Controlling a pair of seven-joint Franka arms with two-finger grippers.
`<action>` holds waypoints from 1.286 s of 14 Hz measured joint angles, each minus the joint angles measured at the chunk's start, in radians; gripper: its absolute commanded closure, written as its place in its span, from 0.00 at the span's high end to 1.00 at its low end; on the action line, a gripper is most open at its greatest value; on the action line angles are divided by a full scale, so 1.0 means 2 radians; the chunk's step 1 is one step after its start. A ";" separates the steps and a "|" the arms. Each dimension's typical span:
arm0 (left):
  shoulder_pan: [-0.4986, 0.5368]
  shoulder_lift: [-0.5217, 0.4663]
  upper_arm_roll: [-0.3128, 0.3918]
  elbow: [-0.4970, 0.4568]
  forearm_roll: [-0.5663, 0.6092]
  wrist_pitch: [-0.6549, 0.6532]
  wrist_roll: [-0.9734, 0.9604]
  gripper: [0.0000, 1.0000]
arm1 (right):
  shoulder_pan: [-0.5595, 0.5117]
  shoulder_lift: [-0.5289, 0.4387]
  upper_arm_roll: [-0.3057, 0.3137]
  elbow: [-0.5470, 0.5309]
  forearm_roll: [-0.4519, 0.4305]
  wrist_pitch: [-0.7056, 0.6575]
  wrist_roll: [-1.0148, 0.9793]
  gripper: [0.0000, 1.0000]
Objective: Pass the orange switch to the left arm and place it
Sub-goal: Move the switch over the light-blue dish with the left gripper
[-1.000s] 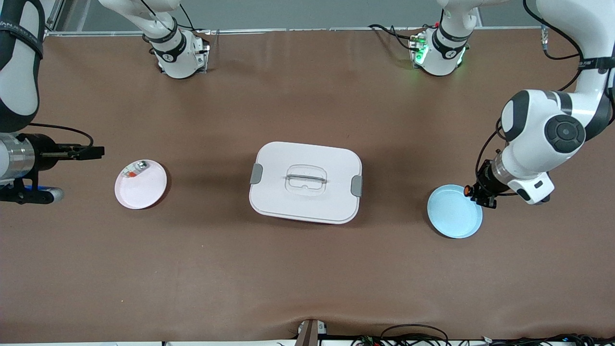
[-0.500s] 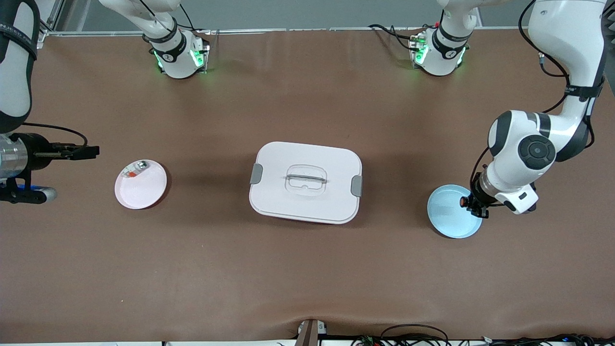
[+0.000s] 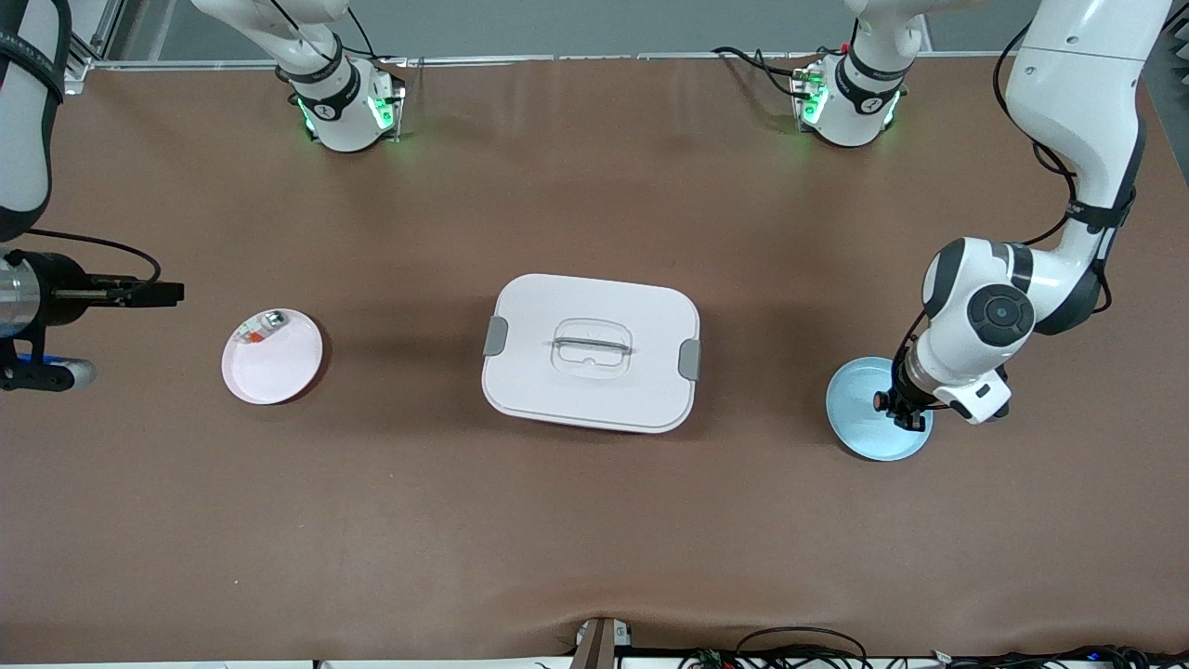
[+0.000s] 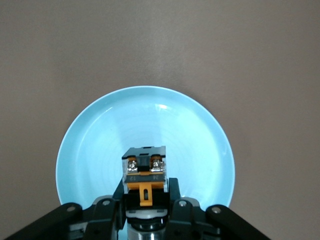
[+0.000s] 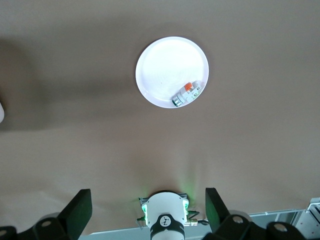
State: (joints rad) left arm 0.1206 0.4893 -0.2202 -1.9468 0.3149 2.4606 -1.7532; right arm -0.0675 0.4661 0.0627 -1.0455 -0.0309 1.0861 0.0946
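a: entry. where is the orange switch [image 4: 145,177]?

b: clamped in the left claw [image 3: 899,406], over the pale blue plate [image 3: 859,426] at the left arm's end of the surface [image 3: 594,520]. in the left wrist view the fingers [image 4: 174,194] press its sides; two silver screw terminals and an orange tab face the camera. whether it touches the plate cannot be told.

a: right claw [image 3: 153,295]?

b: up in the air at the right arm's end of the surface, beside the white plate [image 3: 279,372]. the front view shows the claw side-on as one dark bar; the right wrist view shows its two fingers [image 5: 75,212] set wide apart, nothing between them. that arm is still drawing back slowly.

a: contents of the white plate?

b: one small silver-and-red piece [image 3: 259,328], at the rim farther from the front camera.

a: the box [image 3: 591,352]?

b: mid-surface between the two plates, well apart from both, lid on, grey latches at either end, recessed handle in the lid.

a: any legible writing or labels?

b: none readable. a band on the right arm carries letters, too cut off to read. green lights glow at both arm bases.
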 measured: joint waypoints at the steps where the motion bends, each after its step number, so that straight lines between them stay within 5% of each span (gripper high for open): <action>1: 0.000 0.003 0.000 0.000 0.000 0.000 -0.002 0.00 | 0.000 -0.002 0.000 -0.001 0.000 0.002 0.000 1.00; 10: 0.003 0.024 0.000 0.000 0.000 0.000 -0.006 0.00 | 0.000 -0.118 0.005 -0.132 0.000 0.081 0.000 1.00; 18: 0.008 0.037 0.000 0.000 0.002 0.000 -0.006 0.00 | 0.000 -0.142 0.005 -0.143 0.018 0.110 0.002 1.00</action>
State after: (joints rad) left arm 0.1357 0.5626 -0.2199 -1.9476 0.3187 2.4606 -1.7644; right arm -0.0665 0.1830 0.0732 -1.3313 0.0049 1.3067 0.0992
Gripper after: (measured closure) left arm 0.656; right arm 0.000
